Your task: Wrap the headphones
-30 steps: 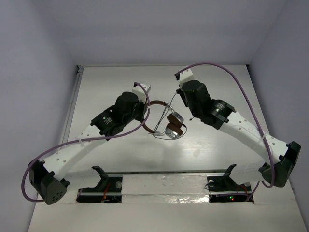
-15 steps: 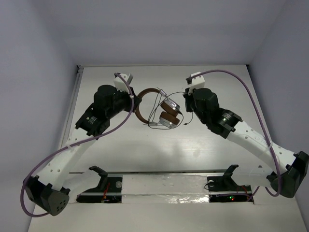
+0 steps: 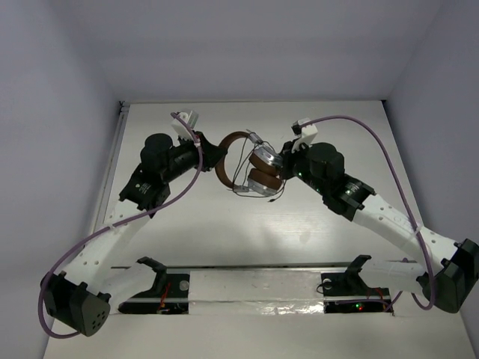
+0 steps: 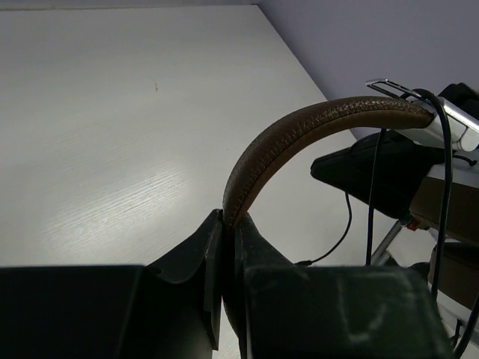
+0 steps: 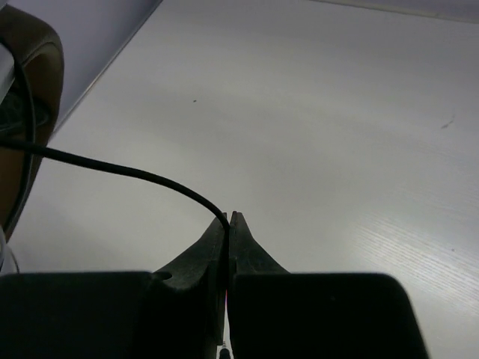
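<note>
We're flagging the slip risks first. The right pincer [image 5: 228,218] is pinching only the thin black cord [image 5: 112,169] at its very tips, so any hard pull while winding is likely dragging the cord out through the pads. The left pincer [image 4: 228,224] is biting the brown leather headband [image 4: 299,129] across its narrow thickness, low on the arc. That is leaving the small over-ear headphones with silver-grey ear cups and brown pads [image 3: 256,170] free to pivot in that grip once cord tension is coming in sideways. We're judging that such a swing could be loosening the turns lying over the ear cups. Loose cord is also dangling under the cups toward the white table [image 3: 224,239], and it could be snagging there. On state, the left pincer is clenched on the headband, with only the band's thickness parting its fingers. The band is arching up and away from its tips toward the right pincer. The right pincer is clamped almost completely together on the cord, which is leaving its tips and curving off to its left toward an ear cup at the edge of its view. The headphones are sitting between the two pincers, just ahead of both sets of tips. The cups are not touching the table.
</note>
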Action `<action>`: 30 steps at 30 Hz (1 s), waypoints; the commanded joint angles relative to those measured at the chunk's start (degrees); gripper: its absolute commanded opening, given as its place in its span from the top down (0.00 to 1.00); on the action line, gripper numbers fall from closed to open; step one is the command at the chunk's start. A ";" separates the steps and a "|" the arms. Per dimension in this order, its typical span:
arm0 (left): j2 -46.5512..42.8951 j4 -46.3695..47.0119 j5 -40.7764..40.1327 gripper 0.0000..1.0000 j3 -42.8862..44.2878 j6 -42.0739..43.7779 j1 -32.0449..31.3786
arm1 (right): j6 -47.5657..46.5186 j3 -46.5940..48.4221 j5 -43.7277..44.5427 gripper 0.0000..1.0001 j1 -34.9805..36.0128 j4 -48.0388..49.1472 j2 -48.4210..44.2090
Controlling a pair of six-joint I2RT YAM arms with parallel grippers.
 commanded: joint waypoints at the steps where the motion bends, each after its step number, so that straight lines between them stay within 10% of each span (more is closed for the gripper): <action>1: -1.97 11.95 0.68 1.00 -2.40 -9.24 0.73 | 4.91 -1.64 -4.95 0.98 -0.97 7.76 -1.05; 30: -6.98 12.76 -11.01 1.00 -4.09 -14.98 0.73 | 14.15 -9.73 -17.44 0.85 -2.03 19.19 6.59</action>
